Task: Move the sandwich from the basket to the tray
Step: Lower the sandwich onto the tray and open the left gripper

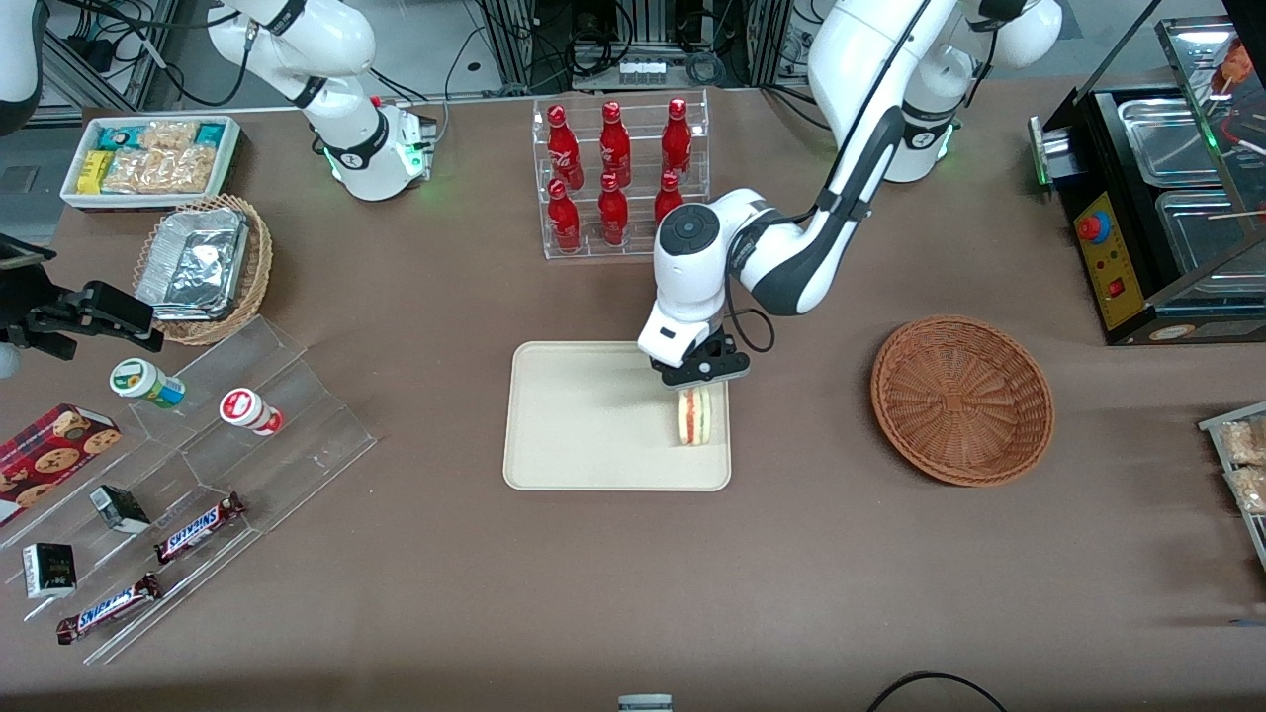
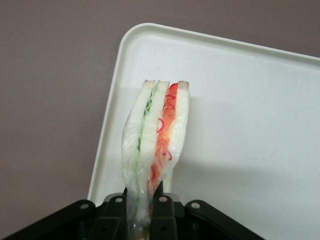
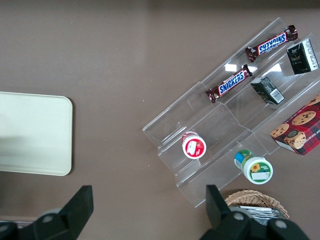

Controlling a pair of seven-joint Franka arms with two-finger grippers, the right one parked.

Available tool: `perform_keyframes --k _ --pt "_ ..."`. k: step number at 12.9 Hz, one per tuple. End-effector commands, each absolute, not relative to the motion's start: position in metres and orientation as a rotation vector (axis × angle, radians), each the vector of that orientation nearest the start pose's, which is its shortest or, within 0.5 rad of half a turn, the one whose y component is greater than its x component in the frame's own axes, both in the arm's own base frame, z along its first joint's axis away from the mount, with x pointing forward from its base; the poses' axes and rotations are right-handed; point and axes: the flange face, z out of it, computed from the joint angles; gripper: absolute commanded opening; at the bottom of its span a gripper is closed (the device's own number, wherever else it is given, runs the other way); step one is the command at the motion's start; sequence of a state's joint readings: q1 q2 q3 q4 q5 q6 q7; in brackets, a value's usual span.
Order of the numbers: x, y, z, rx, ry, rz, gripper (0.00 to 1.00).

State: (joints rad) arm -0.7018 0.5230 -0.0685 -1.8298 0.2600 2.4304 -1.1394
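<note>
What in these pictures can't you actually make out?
- Whether the sandwich touches the tray or hangs just above it: neither the front nor the left wrist view settles it.
- Sandwich's grasped end, front view: the gripper covers it.
- Basket: appears only in the front view.
</note>
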Motion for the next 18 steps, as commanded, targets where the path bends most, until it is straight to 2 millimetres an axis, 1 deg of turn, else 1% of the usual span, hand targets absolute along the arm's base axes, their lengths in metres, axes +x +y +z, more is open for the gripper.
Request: perform_keyframes --k 1,3,8,9,10,11,12,13,14,15,17,18 --pt "0.48 -0.474 0.249 -3.097 -0.282 -0.306 0.0" --pt "0.481 -0.476 0.237 -3.072 -0.234 -0.331 0.0" --pt "0.48 -0.474 0.228 -3.064 -0.221 -0.323 0.03" --pt "0.48 -0.474 0.227 -3.063 -0.217 -0.319 0.16" --pt "0.48 -0.473 0.227 -3.06 -0.216 -0.317 0.59" --pt "0.482 -0.472 0.231 -3.06 -0.209 -0.321 1.0" --pt "0.483 -0.472 0.236 -3.058 -0.216 -0.324 1.0" --pt "0.486 -0.47 0.249 -3.041 -0.228 -0.324 1.0" --pt "0.49 -0.466 0.268 -3.017 -0.25 -0.32 1.0" --pt "0.495 -0.46 0.295 -2.992 -0.282 -0.314 1.0" --pt "0.501 -0.448 0.365 -2.997 -0.364 -0.353 1.0" --pt "0.502 -0.438 0.399 -3.018 -0.422 -0.353 1.0"
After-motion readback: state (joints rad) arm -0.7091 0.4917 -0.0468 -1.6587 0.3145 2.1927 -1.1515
